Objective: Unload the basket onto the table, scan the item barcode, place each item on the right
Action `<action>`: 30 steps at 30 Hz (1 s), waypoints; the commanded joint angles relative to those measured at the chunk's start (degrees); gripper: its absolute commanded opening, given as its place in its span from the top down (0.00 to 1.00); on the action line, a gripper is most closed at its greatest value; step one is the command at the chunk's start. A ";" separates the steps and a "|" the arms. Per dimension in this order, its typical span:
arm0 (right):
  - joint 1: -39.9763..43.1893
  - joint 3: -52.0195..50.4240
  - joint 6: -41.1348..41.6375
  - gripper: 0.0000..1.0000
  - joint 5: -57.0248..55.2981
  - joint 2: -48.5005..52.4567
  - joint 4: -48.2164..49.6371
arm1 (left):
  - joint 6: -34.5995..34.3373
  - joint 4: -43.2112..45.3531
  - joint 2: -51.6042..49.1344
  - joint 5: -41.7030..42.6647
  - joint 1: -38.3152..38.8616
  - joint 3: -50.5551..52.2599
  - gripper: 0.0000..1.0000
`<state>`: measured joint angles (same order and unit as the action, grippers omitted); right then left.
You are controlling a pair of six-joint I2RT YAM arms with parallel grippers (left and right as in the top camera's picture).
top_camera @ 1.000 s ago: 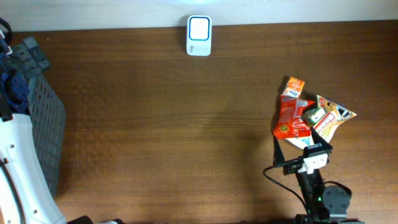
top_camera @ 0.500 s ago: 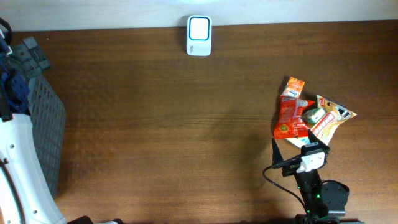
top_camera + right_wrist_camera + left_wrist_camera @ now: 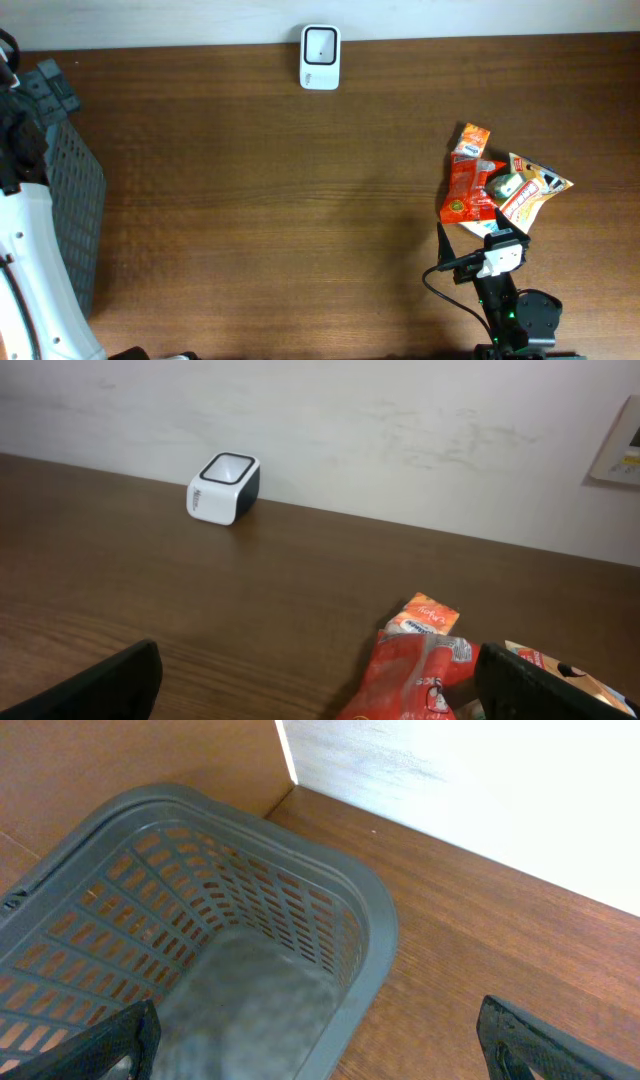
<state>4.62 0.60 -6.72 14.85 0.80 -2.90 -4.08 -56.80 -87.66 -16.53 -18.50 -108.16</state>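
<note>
Spread, empty right jaws just short of snack packets (image 3: pixel 495 190), likely poised for pick. Spread left jaws parked over basket (image 3: pixel 375 935). Scanner (image 3: pixel 320 57) well apart, window up for barcode.

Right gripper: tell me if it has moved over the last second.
Yes. Overhead, the right gripper has slid slightly to picture-left and back from the snack packets.

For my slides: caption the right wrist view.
Right gripper, jaws open, before orange foil snack packets; white cube-shaped barcode scanner stands beyond on brown wooden table.
</note>
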 commanded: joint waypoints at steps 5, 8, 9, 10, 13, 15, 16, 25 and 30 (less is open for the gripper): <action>-0.13 -0.28 -0.33 0.01 -0.35 -0.48 -0.35 | 0.44 -4.72 0.04 5.42 -0.04 -0.09 0.01; -0.13 -0.28 -0.33 0.01 -0.33 -0.48 -0.37 | 0.39 -9.22 0.02 8.00 -0.07 0.13 0.01; -0.13 -0.28 -0.33 0.01 -0.33 -0.48 -0.37 | -0.15 -11.52 0.04 7.91 -0.04 0.13 0.01; -0.13 -0.28 -0.33 0.01 -0.35 -0.48 -0.35 | -0.13 -13.22 0.04 7.76 -0.04 0.37 0.01; -0.13 -0.28 -0.33 0.01 -0.35 -0.48 -0.37 | -0.13 -13.60 1.79 8.24 -0.04 3.15 0.01; -0.13 -0.28 -0.33 0.01 -0.35 -0.48 -0.37 | -0.04 -10.12 4.48 10.25 -0.04 7.15 0.01; -0.13 -0.28 -0.33 0.01 -0.33 -0.48 -0.35 | 0.87 -7.10 6.32 11.98 -0.04 10.08 0.01; -0.13 -0.28 -0.33 0.01 -0.33 -0.48 -0.37 | 3.56 31.67 29.22 23.61 2.38 55.01 0.01; -0.13 -0.28 -0.33 0.01 -0.35 -0.48 -0.37 | 2.23 59.19 39.12 30.97 2.38 79.91 0.01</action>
<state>4.62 0.62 -6.70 14.81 0.80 -2.94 -1.48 -7.35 -54.15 7.42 -16.23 -40.80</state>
